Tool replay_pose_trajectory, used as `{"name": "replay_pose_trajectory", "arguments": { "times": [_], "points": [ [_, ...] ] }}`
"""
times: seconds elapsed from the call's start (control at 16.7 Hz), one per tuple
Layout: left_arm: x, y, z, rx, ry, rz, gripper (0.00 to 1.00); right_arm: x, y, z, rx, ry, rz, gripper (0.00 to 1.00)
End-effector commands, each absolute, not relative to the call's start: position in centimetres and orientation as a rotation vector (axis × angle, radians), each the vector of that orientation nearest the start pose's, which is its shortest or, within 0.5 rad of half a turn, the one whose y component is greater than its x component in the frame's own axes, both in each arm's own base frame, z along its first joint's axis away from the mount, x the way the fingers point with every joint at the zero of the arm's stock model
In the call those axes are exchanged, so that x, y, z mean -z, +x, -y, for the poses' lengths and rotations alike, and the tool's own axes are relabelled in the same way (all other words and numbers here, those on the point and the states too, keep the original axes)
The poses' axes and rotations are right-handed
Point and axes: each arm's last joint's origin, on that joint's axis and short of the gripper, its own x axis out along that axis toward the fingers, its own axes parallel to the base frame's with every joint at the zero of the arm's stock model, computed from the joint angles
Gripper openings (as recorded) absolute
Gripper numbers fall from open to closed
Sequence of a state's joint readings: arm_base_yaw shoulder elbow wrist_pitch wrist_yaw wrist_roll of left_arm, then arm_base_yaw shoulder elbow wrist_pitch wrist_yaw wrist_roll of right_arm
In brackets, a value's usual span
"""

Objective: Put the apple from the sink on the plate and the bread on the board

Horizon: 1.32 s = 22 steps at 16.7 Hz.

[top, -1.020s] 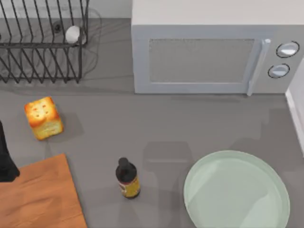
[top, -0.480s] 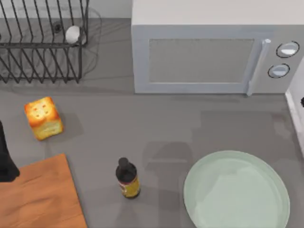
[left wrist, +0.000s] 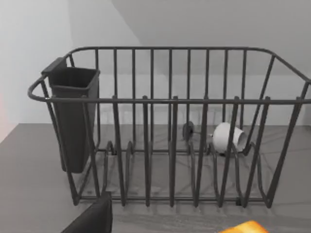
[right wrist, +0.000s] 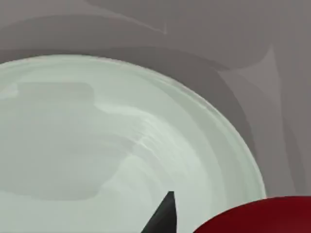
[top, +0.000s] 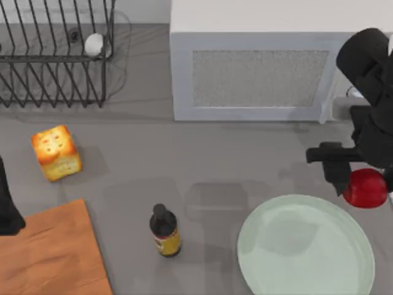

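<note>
One apple [top: 366,188] clamped in right gripper [top: 362,184] beside plate [top: 270,270]
Bottle [top: 164,232] label unreadable; left gripper's grip impossible to tell

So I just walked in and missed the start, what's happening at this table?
The right gripper holds the apple in the air at the far right edge of the plate. The bread sits on the table, not yet on the board. The left arm is parked at the table's left edge.
</note>
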State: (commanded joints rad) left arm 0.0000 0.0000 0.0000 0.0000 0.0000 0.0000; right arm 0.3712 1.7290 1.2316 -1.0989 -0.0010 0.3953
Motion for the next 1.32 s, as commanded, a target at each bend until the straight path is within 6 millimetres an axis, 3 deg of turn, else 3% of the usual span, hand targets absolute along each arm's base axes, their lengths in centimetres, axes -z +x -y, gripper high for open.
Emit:
{"name": "replay_pose_trajectory", "arguments": {
  "times": [0.18, 0.36, 0.54, 0.78, 1.32],
  "points": [
    [-16.0, 10.6, 0.1, 0.000, 0.000, 0.000, 1.00, -21.2, 25.8, -15.0, 0.023, 0.005, -1.591, 0.00],
    [-16.0, 10.6, 0.1, 0.000, 0.000, 0.000, 1.00, -22.4, 23.5, -17.4, 0.015, 0.005, -1.579, 0.00],
    [-16.0, 10.6, 0.1, 0.000, 0.000, 0.000, 1.00, -23.0, 22.4, -18.3, 0.008, 0.008, -1.571, 0.00],
    [-16.0, 10.6, 0.1, 0.000, 0.000, 0.000, 1.00, -23.0, 22.4, -18.3, 0.008, 0.008, -1.571, 0.00],
    [-16.0, 10.6, 0.1, 0.000, 0.000, 0.000, 1.00, -23.0, 22.4, -18.3, 0.008, 0.008, -1.571, 0.68]
  ]
}}
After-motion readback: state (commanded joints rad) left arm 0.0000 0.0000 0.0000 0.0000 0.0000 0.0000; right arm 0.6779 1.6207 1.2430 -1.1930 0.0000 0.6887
